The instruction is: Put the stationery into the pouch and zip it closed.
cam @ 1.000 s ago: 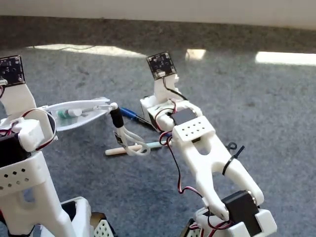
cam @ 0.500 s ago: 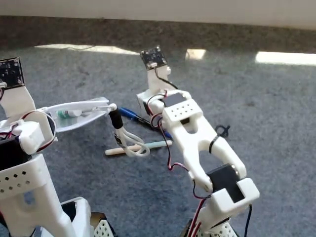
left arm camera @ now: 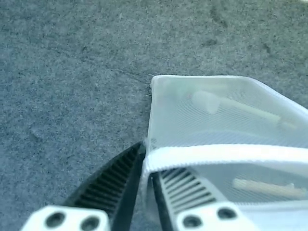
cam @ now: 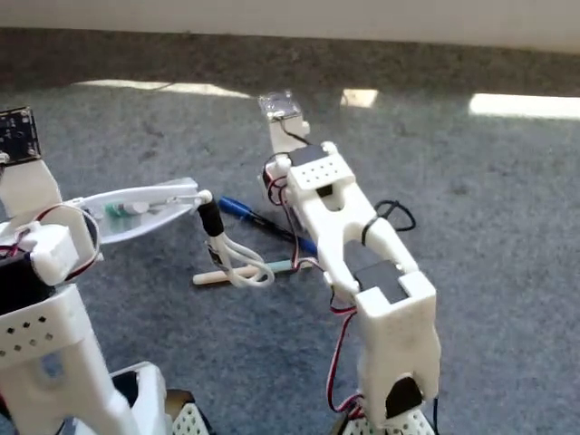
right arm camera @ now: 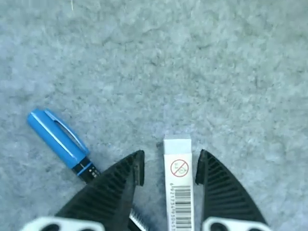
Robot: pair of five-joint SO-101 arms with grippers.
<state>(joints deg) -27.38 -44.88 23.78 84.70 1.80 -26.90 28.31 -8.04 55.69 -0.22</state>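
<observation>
Left pincer [left arm camera: 147, 161]: clamped on the rim of the pouch [left arm camera: 216, 115], with white mesh pinched between both jaws.
Pouch: extends away from the left pincer's tips; 2 pale stick-shaped items show through the mesh.
Right pincer [right arm camera: 172, 159]: jaws spread partway, gripping nothing, tips low over the worktop [right arm camera: 202, 57].
White labelled stick [right arm camera: 178, 187]: lies between the right pincer's jaws, touching neither.
Blue pen [right arm camera: 57, 137]: on the worktop running slantwise beneath 1 jaw, its cap outside the gap.
</observation>
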